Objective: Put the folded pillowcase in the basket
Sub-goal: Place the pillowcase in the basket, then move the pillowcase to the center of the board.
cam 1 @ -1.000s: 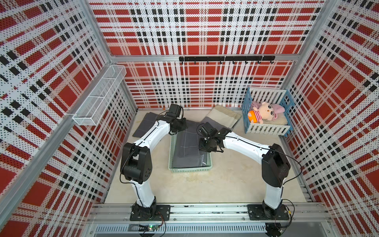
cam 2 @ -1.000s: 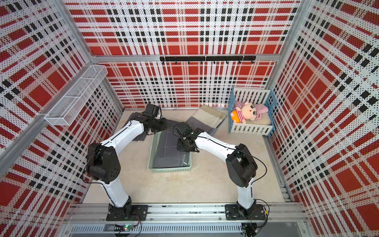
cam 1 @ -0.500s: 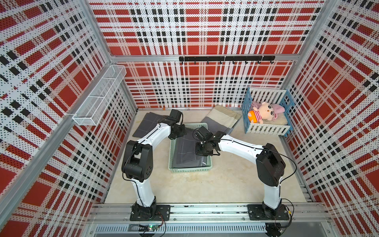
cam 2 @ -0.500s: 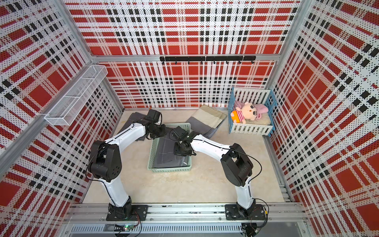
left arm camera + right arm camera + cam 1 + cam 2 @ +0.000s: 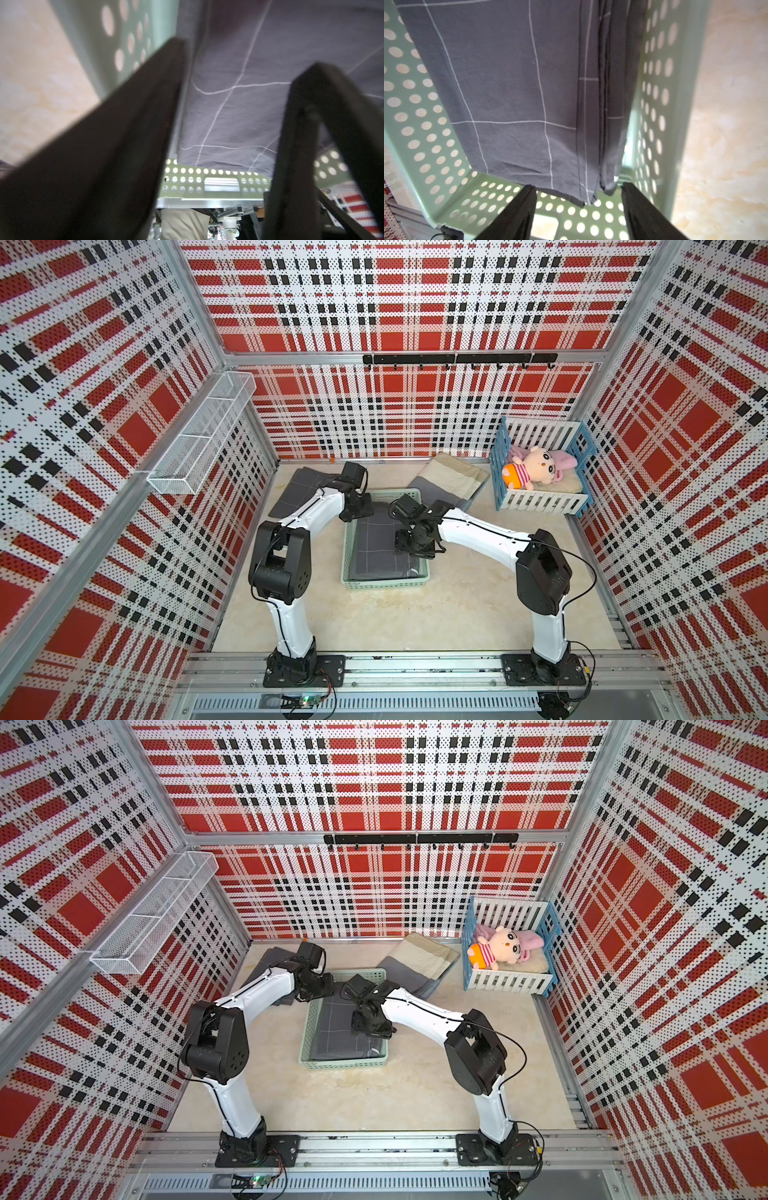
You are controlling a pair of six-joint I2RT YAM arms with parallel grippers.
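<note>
On the left wall, a white wire shelf (image 5: 199, 439). Below it on the counter (image 5: 415, 614), a flat dark cloth (image 5: 297, 489), partly hidden by the left arm.

Next, the left pincer (image 5: 357, 510), at the far left corner of the basket (image 5: 384, 583). Open, as seen from the left wrist (image 5: 247, 56): one finger (image 5: 124, 135) along the green holed wall (image 5: 207, 182), the other (image 5: 311, 124) over the folded pillowcase (image 5: 239, 114), grey cloth showing in the gap. Cannot tell whether touching the cloth. Nothing gripped.

In the middle, in both top views, the pale green basket (image 5: 343, 1063) on the counter, with the dark grey pillowcase (image 5: 376, 543) (image 5: 332, 1027), thin white grid lines on it, lying flat inside and covering nearly the whole bottom.

Then the right pincer (image 5: 409, 547) (image 5: 370, 1025), over the right side of the basket, about halfway along. Also spread wide in the right wrist view (image 5: 578, 187), holding nothing. Layered edge and corner of the pillowcase (image 5: 508, 83) just past the fingertips (image 5: 527, 199), near the holed wall (image 5: 425, 124).

Further right, a folded beige cloth (image 5: 451, 479) against the back wall, then a blue-and-white crib (image 5: 540, 502) with a plush doll (image 5: 528, 468) inside.
</note>
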